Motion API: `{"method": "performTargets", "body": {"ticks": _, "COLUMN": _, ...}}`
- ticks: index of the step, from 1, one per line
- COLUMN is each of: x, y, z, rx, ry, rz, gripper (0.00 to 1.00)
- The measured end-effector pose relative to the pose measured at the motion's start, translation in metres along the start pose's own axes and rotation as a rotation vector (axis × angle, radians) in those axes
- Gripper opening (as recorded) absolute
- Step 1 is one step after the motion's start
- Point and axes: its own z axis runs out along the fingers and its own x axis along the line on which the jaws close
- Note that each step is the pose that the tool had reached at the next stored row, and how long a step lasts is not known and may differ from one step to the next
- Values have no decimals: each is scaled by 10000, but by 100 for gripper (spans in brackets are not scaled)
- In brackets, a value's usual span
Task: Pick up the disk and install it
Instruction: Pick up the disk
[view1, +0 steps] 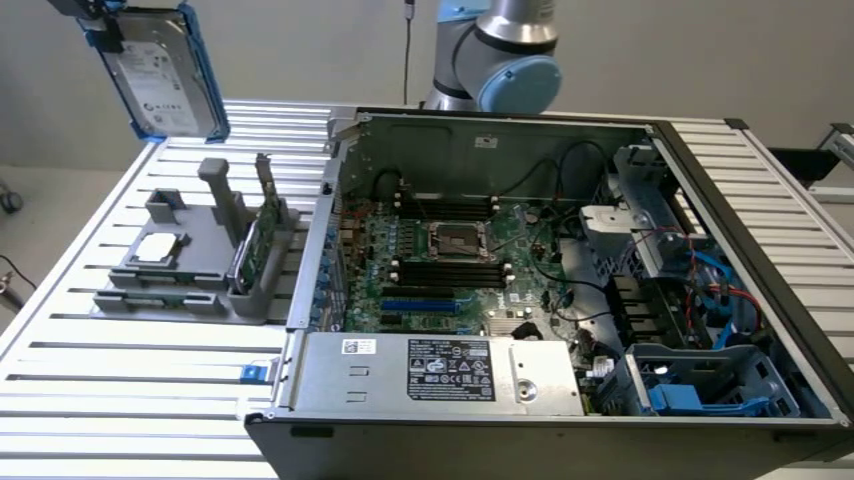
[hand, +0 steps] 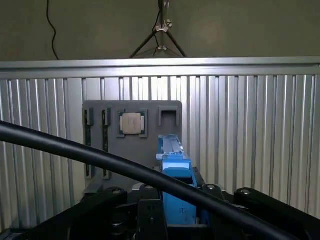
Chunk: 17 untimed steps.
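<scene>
Nearest the camera, the grey cover (view1: 441, 368) along the open computer case's (view1: 561, 130) front edge carried a black-and-white label (its print too small to read). Beside the case, on the exterior view's left, a grey holder (view1: 174, 265) kept the silver chip (view1: 158, 248) and the green card (view1: 248, 245). Farther back, above and outside the case, the gripper (hand: 176, 210) was clamped on the disk (view1: 163, 78) by its blue carrier; the disk's white label was illegible. Pickup looked done, installation not
</scene>
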Motion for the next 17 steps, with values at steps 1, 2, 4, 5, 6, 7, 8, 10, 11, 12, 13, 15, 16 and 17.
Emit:
{"method": "performTargets", "body": {"ticks": 1, "x": 14, "y": -39, "z": -48, "rx": -2, "ry": 0, "rz": 1, "gripper": 33}}
{"method": "performTargets", "body": {"ticks": 2, "x": 27, "y": -76, "z": -92, "rx": -5, "ry": 0, "rz": 2, "gripper": 33}}
{"method": "performTargets", "body": {"ticks": 4, "x": 56, "y": -148, "z": -171, "rx": -8, "ry": 0, "rz": 1, "gripper": 33}}
{"method": "performTargets", "body": {"ticks": 5, "x": 72, "y": -185, "z": -206, "rx": -10, "ry": 1, "rz": 0, "gripper": 33}}
{"method": "performTargets", "body": {"ticks": 6, "x": 87, "y": -222, "z": -238, "rx": -9, "ry": 0, "rz": 0, "gripper": 33}}
{"method": "performTargets", "body": {"ticks": 7, "x": 102, "y": -258, "z": -270, "rx": -10, "ry": 0, "rz": 1, "gripper": 33}}
{"method": "performTargets", "body": {"ticks": 8, "x": 117, "y": -297, "z": -298, "rx": -11, "ry": 0, "rz": 1, "gripper": 33}}
{"method": "performTargets", "body": {"ticks": 10, "x": 146, "y": -380, "z": -344, "rx": -15, "ry": 0, "rz": 0, "gripper": 33}}
{"method": "performTargets", "body": {"ticks": 11, "x": 161, "y": -423, "z": -364, "rx": -14, "ry": 0, "rz": 0, "gripper": 33}}
{"method": "performTargets", "body": {"ticks": 12, "x": 176, "y": -471, "z": -385, "rx": -17, "ry": 1, "rz": 1, "gripper": 33}}
{"method": "performTargets", "body": {"ticks": 13, "x": 190, "y": -516, "z": -402, "rx": -19, "ry": 0, "rz": 1, "gripper": 33}}
{"method": "performTargets", "body": {"ticks": 15, "x": 218, "y": -606, "z": -434, "rx": -22, "ry": 0, "rz": -1, "gripper": 33}}
{"method": "performTargets", "body": {"ticks": 16, "x": 231, "y": -651, "z": -449, "rx": -23, "ry": 0, "rz": 1, "gripper": 33}}
{"method": "performTargets", "body": {"ticks": 17, "x": 245, "y": -695, "z": -464, "rx": -25, "ry": 0, "rz": 1, "gripper": 33}}
